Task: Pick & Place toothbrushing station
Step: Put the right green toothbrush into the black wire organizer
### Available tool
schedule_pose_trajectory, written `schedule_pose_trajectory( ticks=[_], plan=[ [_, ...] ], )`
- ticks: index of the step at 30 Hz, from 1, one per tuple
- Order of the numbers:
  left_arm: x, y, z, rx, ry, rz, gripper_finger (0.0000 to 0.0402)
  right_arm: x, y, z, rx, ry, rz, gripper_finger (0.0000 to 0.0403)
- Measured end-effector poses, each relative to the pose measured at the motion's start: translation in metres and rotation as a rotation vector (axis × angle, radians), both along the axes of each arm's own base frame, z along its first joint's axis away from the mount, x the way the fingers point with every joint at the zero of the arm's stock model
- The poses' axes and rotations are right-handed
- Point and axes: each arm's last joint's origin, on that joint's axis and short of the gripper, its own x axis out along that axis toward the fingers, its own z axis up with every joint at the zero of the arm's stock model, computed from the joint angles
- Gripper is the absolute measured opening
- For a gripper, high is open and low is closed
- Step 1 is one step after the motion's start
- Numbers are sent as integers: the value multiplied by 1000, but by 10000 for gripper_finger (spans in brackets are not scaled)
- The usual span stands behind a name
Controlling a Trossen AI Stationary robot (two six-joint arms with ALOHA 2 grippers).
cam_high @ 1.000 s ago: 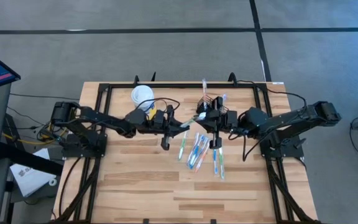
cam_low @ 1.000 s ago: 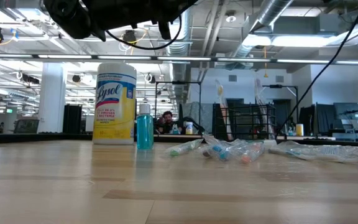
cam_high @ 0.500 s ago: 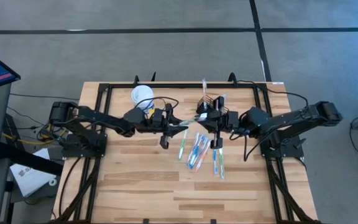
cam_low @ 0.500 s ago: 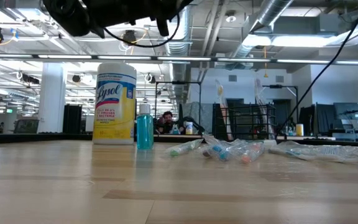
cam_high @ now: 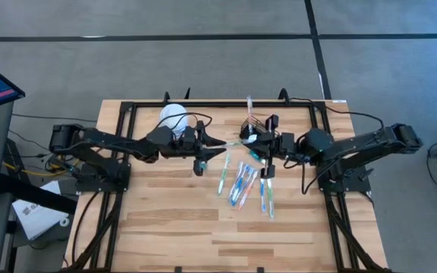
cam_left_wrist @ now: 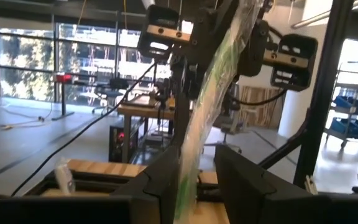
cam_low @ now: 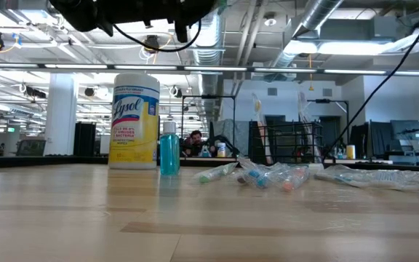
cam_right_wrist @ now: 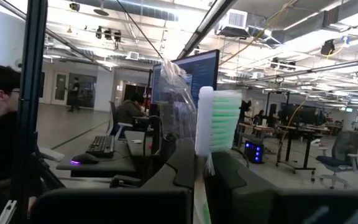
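A green toothbrush in a clear wrapper [cam_high: 234,142] hangs above the table's middle between my two grippers. My right gripper [cam_high: 259,144] is shut on it. My left gripper [cam_left_wrist: 194,160] stands open. The wrapper's lower end [cam_left_wrist: 188,177] lies in the gap between its fingers, and I cannot tell whether it touches one of them. The toothbrushing station [cam_high: 255,123], a black wire-mesh caddy, stands on the table just beyond my right gripper, with a toothbrush [cam_high: 249,102] upright in it. My right gripper pinches the wrapped toothbrush between its two fingers just below the head [cam_right_wrist: 207,163], coming roughly level from the table's right. The bristled head [cam_right_wrist: 214,121] stands up above the fingers. The rest slants down toward my left gripper, clear of the table.
Several wrapped toothbrushes [cam_high: 243,184] lie on the table near its middle. A yellow canister with a white lid [cam_high: 174,117] and a small blue bottle [cam_low: 169,150] stand at the far left. A black frame [cam_high: 127,110] runs around the table's edges.
My left gripper has drawn back a little toward the table's left edge and risen slightly. The wrapped toothbrush stays up in the air at my right gripper.
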Motion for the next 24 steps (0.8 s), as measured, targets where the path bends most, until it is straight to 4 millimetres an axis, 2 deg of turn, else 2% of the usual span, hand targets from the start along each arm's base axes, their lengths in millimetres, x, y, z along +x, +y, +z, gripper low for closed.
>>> schedule_pose_trajectory(
  ticks=[6, 15, 24],
  plan=[
    [-6, 4, 1, -5, 82, 14, 102, 0, -1, -2, 6, 25, -30, 5],
    [-11, 2, -2, -12, 170, 9, 102, -11, -7, 3, 25, 59, -95, 5],
    [-10, -11, -4, -10, 195, -33, 102, -8, -23, -9, 54, 176, -240, 5]
  ],
)
